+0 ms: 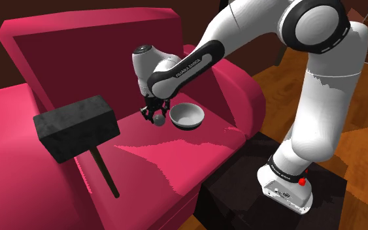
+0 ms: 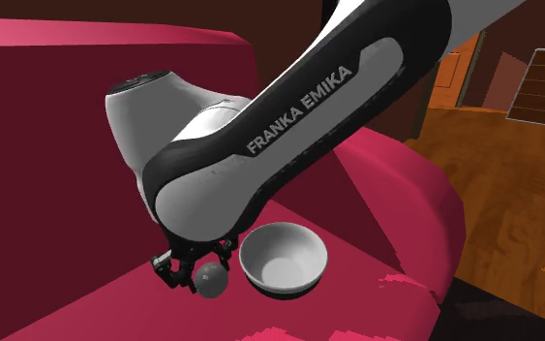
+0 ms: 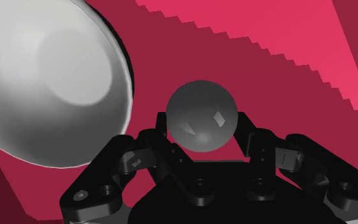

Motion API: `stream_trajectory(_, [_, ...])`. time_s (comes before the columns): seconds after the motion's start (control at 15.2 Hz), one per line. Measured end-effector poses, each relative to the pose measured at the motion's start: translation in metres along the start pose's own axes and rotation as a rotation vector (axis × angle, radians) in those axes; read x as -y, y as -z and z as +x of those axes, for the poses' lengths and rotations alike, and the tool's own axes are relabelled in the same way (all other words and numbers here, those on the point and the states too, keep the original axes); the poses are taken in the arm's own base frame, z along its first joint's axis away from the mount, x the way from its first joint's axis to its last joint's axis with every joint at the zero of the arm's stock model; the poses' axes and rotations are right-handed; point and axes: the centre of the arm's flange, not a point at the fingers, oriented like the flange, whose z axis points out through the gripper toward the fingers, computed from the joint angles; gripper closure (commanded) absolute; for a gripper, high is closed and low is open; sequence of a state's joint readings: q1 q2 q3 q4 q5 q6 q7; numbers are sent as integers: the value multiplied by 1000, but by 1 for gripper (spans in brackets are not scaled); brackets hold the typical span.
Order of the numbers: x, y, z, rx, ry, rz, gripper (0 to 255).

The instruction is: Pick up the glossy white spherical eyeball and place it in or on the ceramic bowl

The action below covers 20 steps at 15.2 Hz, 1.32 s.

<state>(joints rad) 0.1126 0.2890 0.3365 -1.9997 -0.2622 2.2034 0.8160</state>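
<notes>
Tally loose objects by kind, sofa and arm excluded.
Grey ball: 1
White bowl: 1
Hammer: 1
Total: 3

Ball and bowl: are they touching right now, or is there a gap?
Apart. In the wrist view a strip of red sofa cushion shows between the grey ball and the rim of the white bowl.

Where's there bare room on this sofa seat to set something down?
The seat is bare between hammer and grey ball, and from the bowl to its front edge. Crowded where the gripper clasps the ball beside the bowl.
</notes>
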Motion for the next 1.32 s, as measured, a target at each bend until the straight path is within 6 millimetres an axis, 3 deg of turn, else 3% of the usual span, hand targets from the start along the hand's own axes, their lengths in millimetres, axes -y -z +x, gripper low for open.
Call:
stream_trajectory(0.99, [-9,79,3,0,0,0,255])
stream_trajectory(1.32, [-63,76,-7,0,-1,0,255])
